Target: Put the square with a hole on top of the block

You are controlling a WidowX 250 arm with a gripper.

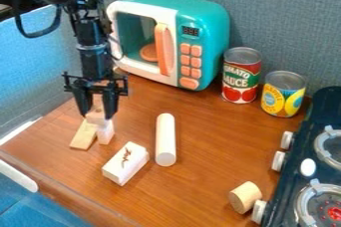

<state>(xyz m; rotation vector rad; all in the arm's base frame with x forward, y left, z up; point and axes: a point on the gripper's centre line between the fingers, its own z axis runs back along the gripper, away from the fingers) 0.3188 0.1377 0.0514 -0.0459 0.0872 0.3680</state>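
In the camera view, the black gripper (97, 114) hangs over the left part of the smooth, reddish-brown wood-grain tabletop (203, 139). A pale wooden piece (96, 118) shows at its tips, above and against a small, whitish squared block (105, 133); whether the gripper clamps it, I cannot tell. The hole is too small or hidden to make out, so I cannot say for certain that this piece is the square. A flat, tan wooden slab (83, 135) lies just beside the squared block, near the tabletop's left edge.

Nearer the front edge lies a pale rectangular block (125, 163) with a dark, branching mark on its upper face. Just beside it, toward the middle, is a long, smooth, pale cylinder (166, 140) on its side. A short, stubby wooden cylinder (245, 197) with visible grain sits near the front right, beside the dark, glossy toy stove (289, 157). At the back edge stand a rounded teal-and-white plastic microwave (206, 21) and two ridged metal cans (241, 75).
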